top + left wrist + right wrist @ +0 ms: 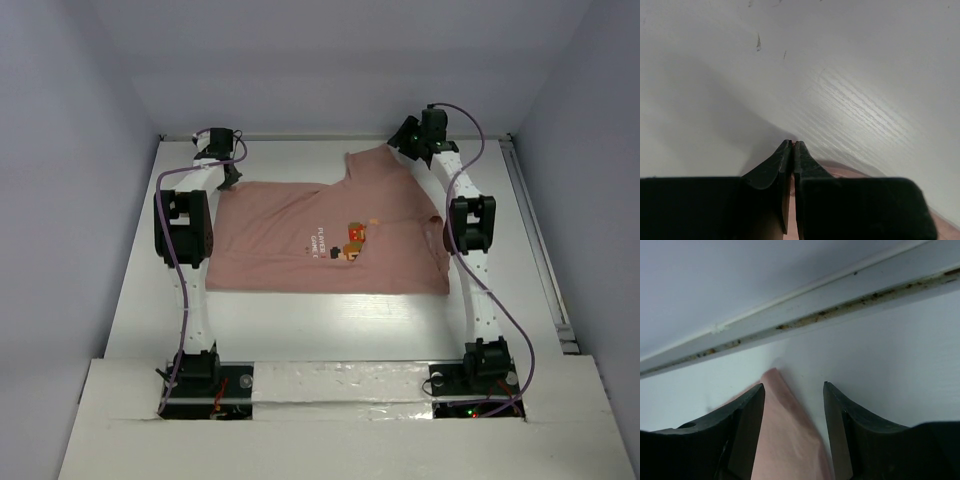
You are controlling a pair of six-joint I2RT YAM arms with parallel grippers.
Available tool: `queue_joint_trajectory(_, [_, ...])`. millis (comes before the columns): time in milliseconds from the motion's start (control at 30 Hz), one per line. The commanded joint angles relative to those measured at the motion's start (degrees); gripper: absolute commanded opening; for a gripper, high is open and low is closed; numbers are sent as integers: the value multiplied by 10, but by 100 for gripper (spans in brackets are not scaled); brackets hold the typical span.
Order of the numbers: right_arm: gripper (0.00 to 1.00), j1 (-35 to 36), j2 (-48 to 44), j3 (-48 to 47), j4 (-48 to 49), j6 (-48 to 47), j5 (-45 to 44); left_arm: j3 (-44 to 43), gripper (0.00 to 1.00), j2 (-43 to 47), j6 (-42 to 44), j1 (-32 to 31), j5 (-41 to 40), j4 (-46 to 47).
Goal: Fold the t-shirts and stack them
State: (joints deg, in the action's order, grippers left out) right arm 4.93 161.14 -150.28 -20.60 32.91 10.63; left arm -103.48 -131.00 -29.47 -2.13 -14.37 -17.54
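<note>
A dusty-pink t-shirt [300, 250] lies spread on the white table [150, 300], chest graphic [352, 240] facing up. My left gripper [232, 180] sits at the shirt's far left corner. In the left wrist view its jaws [792, 143] are pressed together, with pink fabric [845, 172] showing in the slit between them and beside them. My right gripper [400, 145] is at the shirt's far right corner, near the back wall. There the right gripper [793, 384] stands open, and a point of the t-shirt [785, 440] lies on the table between its fingers, touching neither.
A white rail with rust-coloured specks [840, 310] runs along the foot of the back wall, just beyond the right gripper. Another rail [535, 230] borders the table's right side. A raised white board [340, 385] spans the near edge between the arm bases.
</note>
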Motion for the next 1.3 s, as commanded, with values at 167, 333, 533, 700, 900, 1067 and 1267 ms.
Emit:
queue_joint_trajectory(167, [49,6,51,-22,45,66,69,-17,0,13,2,3,-6,-7])
queue_joint_trajectory(333, [48,6,56,-25,50,68,70,-11,0,13,1,3,-5,-6])
queue_joint_trajectory(533, [26,1,57,-28,60,88,73,-1,0,15,-2,3,-2,-1])
queue_joint_trajectory(700, [7,-10,37,-6,72,94,74,1,0,16,-3,3,0,-1])
queue_joint_trajectory(900, [0,-27,-85,70,130,93,101,2,0,49,1,3,8,0])
queue_joint_trajectory(1067, [0,-45,-208,226,115,47,106,21,0,84,13,3,7,6])
queue_joint_trajectory(1267, [0,-55,-344,397,109,-1,97,45,0,121,20,20,4,14])
